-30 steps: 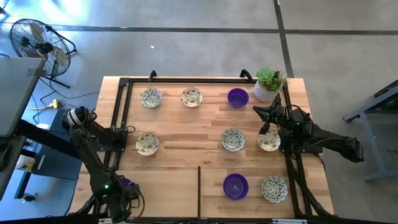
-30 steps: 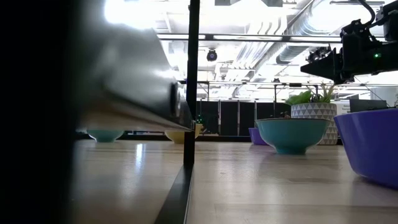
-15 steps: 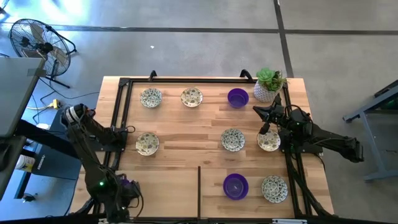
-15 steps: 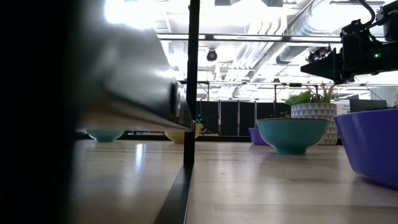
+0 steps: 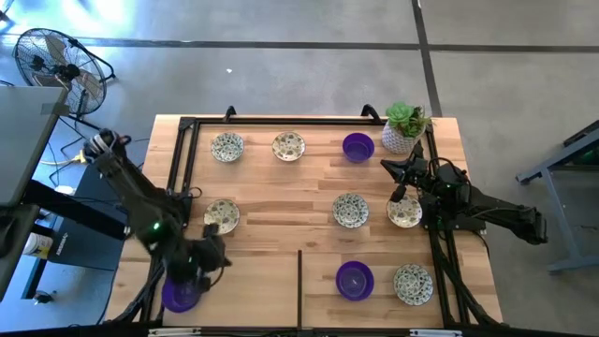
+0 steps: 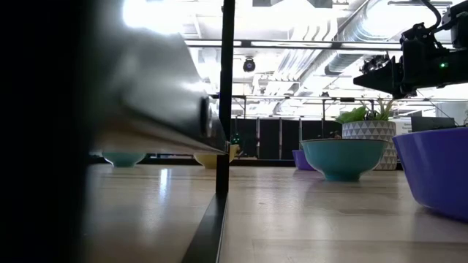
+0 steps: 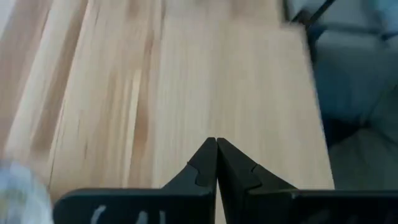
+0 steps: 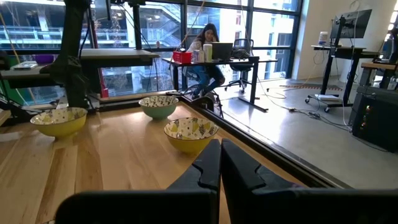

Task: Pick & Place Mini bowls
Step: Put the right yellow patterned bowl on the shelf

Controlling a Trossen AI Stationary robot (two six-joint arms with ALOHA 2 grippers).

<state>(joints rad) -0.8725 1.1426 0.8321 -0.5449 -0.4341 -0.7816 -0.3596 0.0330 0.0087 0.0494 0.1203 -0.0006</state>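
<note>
Mini bowls (image 5: pixel 350 210) all empty on table (image 5: pixel 281 187), left tool (image 5: pixel 213 255) pinched closed, right tool (image 5: pixel 397 196) pinched closed, neither holding anything

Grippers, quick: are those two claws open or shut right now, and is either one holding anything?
Left gripper: shut, holding nothing, over bare wood near the table's front left.
Right gripper: shut, holding nothing, by the right edge.

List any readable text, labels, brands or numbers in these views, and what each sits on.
None can be read.
Mini bowls: floral speckle only, no lettering.
White plant pot: geometric pattern, no words.
Left tool: pale marks on its dark body below the fingers, too blurred to read.
Right tool: no marking visible.
Desk items behind the seated person in the right wrist view: too small to read.
</note>
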